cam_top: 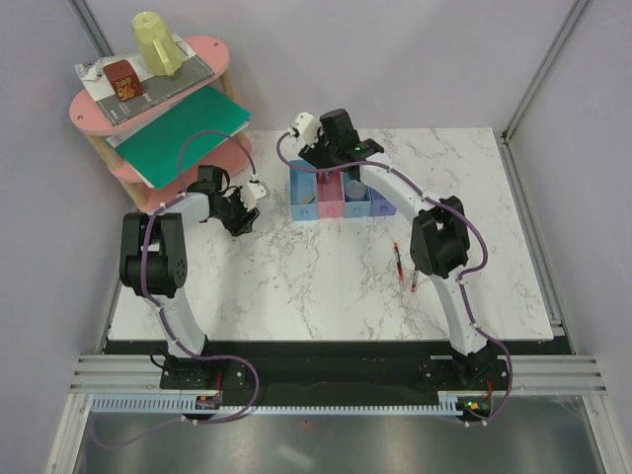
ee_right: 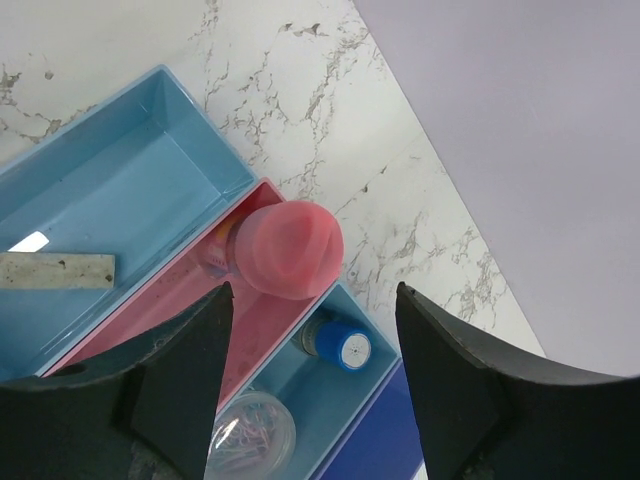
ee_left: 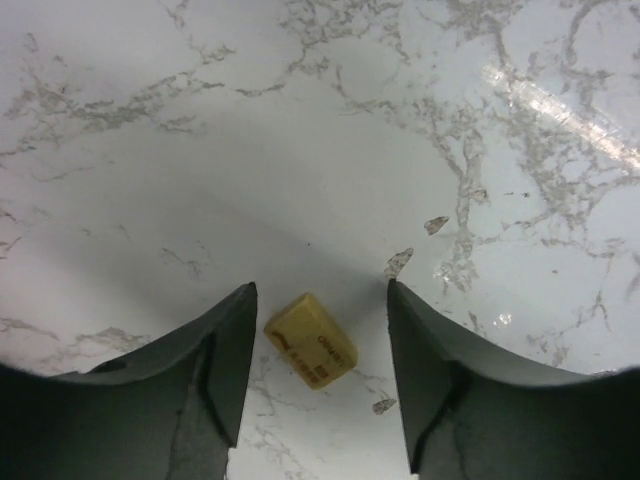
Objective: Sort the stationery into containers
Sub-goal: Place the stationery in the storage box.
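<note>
- The left gripper (ee_left: pixel 318 298) is open wide and holds nothing; it is low over the white marble surface (ee_left: pixel 300 120), near the left edge toward the far-left corner
- The small tan rectangular block (ee_left: pixel 311 352) lies flat between the two fingers; it is turned at an angle, nearer to the finger on the left of the wrist view, and touches neither
- To take it well, I judge the gripper should go a little lower and centre on the block, then close slowly, so the nearer finger does not push or spin it away; turning the wrist to meet its flat sides would also help
- The right gripper (ee_right: pixel 312 300) is spread wide and empty too, above the row of four joined plastic bins (cam_top: pixel 306 215) near the middle of the far edge
- The pink-capped upright tube (ee_right: pixel 290 248) stands in the pink bin (ee_right: pixel 170 300), and the blue-capped small bottle (ee_right: pixel 340 343) is in the light blue bin (ee_right: pixel 285 375) beside it
- The two thin red pens (cam_top: pixel 398 265) lie toward the right edge, not yet sorted; they look likely to roll, so a grip across the middle seems best
</note>
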Robot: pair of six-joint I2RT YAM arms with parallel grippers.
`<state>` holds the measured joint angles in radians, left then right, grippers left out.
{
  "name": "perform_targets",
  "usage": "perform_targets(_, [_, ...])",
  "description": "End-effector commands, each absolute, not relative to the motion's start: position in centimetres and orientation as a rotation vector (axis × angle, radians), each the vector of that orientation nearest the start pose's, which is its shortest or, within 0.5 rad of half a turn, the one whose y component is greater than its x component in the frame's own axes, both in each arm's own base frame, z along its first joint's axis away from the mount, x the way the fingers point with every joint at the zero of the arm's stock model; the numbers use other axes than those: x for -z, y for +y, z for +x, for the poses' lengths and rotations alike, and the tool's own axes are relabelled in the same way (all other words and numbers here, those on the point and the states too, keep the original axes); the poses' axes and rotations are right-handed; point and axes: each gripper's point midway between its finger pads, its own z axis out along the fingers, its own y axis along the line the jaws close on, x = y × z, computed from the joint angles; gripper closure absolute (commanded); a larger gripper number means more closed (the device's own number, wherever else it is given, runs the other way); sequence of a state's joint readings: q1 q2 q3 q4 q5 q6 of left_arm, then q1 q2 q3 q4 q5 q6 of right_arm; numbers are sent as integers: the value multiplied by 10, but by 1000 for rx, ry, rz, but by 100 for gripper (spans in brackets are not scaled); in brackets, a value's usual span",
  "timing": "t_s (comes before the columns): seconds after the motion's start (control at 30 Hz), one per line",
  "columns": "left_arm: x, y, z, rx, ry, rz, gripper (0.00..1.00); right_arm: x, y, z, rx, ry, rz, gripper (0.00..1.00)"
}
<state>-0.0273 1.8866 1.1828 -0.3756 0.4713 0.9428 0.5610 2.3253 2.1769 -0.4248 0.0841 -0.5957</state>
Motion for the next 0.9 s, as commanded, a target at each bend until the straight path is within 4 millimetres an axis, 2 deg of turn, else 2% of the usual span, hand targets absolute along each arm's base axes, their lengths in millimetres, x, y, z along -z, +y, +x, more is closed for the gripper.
perform_targets(0.0, [-29, -57, 412, 255, 2149, 1294, 34, -224, 307, 560, 111, 1734, -1056, 27])
perform_targets(0.23, [-29, -55, 420, 243, 2190, 1217, 32, -227, 304, 557, 105, 1733, -1052, 27])
perform_targets(0.37, [-25, -47, 421, 192, 2229, 1189, 33, -230, 304, 554, 99, 1732, -1052, 27])
perform_targets(0.73, [-13, -36, 398, 159, 2314, 1159, 36, -238, 300, 548, 91, 1728, -1043, 26])
perform_targets(0.87, [-10, -36, 389, 173, 2333, 1150, 41, -239, 300, 547, 86, 1729, -1038, 26])
